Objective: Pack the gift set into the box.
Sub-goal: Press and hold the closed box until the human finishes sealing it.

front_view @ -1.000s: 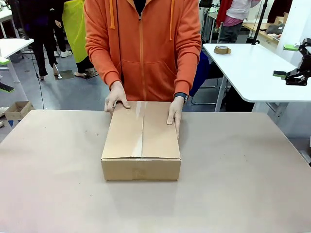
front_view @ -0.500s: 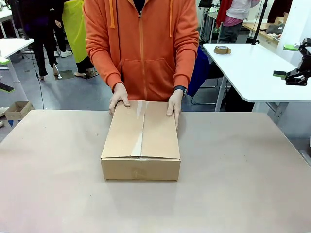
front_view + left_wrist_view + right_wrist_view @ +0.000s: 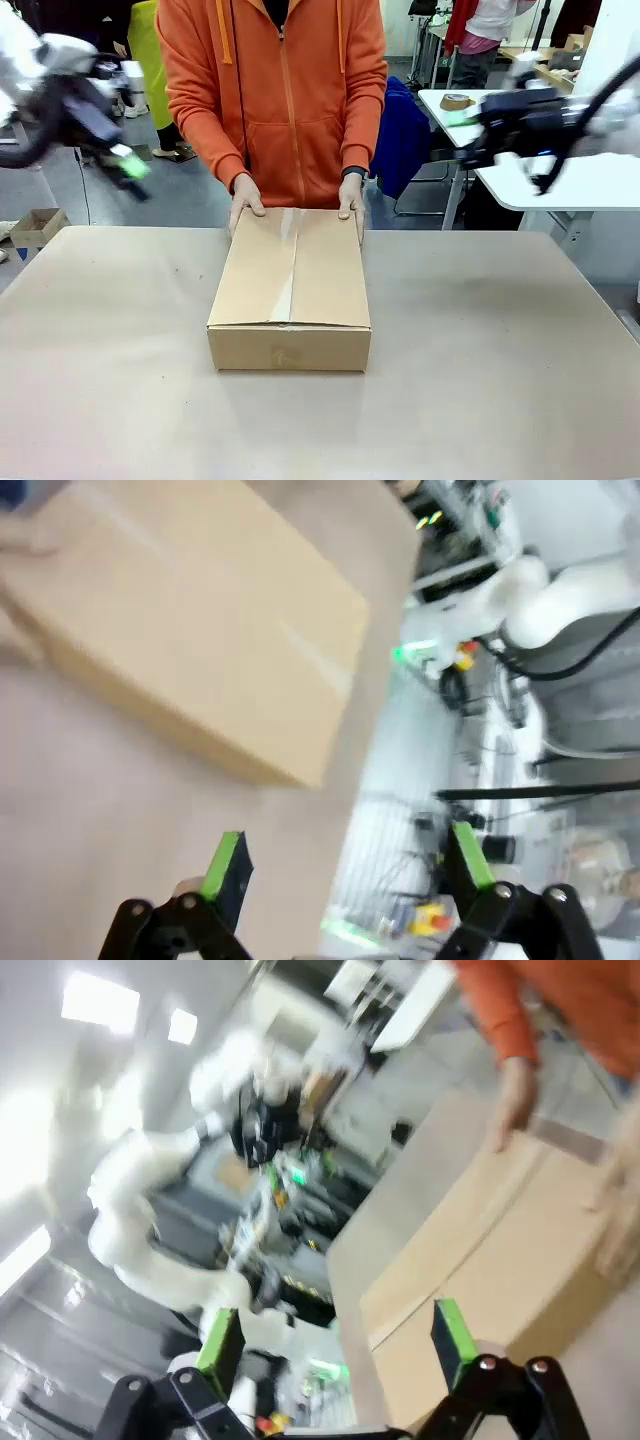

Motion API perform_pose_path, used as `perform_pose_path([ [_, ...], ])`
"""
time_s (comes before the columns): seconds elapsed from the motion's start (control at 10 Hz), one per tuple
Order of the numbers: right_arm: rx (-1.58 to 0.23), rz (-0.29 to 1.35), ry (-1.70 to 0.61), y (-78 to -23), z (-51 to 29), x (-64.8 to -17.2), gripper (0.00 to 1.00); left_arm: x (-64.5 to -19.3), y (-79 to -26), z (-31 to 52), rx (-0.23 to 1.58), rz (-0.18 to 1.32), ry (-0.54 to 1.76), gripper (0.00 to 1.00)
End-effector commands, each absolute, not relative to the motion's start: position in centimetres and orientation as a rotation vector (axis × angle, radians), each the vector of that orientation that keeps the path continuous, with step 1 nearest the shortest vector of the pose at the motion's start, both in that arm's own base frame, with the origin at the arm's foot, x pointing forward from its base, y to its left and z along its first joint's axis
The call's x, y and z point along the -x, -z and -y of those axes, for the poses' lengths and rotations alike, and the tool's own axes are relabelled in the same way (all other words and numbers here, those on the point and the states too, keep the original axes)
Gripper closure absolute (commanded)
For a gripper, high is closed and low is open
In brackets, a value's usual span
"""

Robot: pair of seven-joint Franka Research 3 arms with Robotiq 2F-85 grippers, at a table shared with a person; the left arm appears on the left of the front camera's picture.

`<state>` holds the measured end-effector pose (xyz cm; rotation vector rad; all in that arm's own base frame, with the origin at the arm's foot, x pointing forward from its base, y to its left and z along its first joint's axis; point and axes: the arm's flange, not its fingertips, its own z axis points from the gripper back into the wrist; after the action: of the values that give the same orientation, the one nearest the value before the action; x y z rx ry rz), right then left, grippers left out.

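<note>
The left end effector (image 3: 345, 855) is spread wide, green pads (image 3: 225, 865) apart with nothing between them. In the front view it appears blurred, raised at 10 o'clock from the medium brown corrugated cardboard box (image 3: 290, 290) and well apart from it. The right end effector (image 3: 335, 1345) is likewise spread and empty, raised at 2 o'clock from the box. The box sits at the centre of the pale brown table (image 3: 500, 380), flaps closed flat, with a glossy strip (image 3: 287, 280) along the centre seam. A person in an orange hooded jacket (image 3: 290, 90) stands at 12 o'clock. One hand (image 3: 245, 195) rests on one far corner of the box top, the other hand (image 3: 350, 195) on the opposite far corner.
</note>
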<state>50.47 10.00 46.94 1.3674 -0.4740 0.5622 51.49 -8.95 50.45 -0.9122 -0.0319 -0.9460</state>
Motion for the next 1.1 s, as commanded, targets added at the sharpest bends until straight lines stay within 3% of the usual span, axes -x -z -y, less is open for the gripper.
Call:
perform_pose_path([
  [0.0, -1.391, 0.833, -1.092, -42.6, -10.7, -48.0, 0.00, -51.5, -47.4, 5.4, 1.168, 0.475, 1.268, 0.00],
  [0.2, -1.109, 0.966, -1.210, -40.8, -10.9, -48.0, 0.00, -51.4, -47.3, 3.9, 1.255, 0.637, 1.176, 0.00],
  [0.3, -0.951, 0.980, -1.089, -41.5, -9.2, -49.9, 0.00, -51.2, -47.4, 3.1, 1.266, 0.691, 1.131, 0.00],
  [0.4, -1.251, 0.708, -1.016, -41.9, -13.0, -47.9, 0.00, -52.8, -47.7, 5.9, 1.076, 0.501, 1.089, 0.00],
  [0.5, -1.251, 0.708, -1.016, -41.9, -13.0, -47.9, 0.00, -52.8, -47.7, 5.9, 1.076, 0.501, 1.089, 0.00],
  [0.6, -1.120, 0.841, -1.098, -41.2, -10.4, -48.7, 0.00, -52.8, -47.7, 5.9, 1.076, 0.501, 1.089, 0.00],
  [0.7, -1.190, 0.796, -1.303, -40.9, -12.0, -49.7, 0.00, -52.6, -47.3, 3.8, 1.134, 0.605, 1.091, 0.00],
  [0.8, -1.127, 0.946, -1.561, -39.5, -15.1, -50.5, 0.00, -52.7, -46.4, 5.9, 1.139, 0.891, 1.224, 0.00],
  [0.9, -1.124, 1.082, -1.678, -37.4, -17.4, -51.5, 0.00, -52.4, -45.3, 6.5, 1.182, 1.111, 1.359, 0.00],
  [1.0, -1.082, 1.156, -1.700, -35.6, -19.1, -52.7, 0.00, -52.4, -44.3, 6.8, 1.205, 1.199, 1.409, 0.00],
])
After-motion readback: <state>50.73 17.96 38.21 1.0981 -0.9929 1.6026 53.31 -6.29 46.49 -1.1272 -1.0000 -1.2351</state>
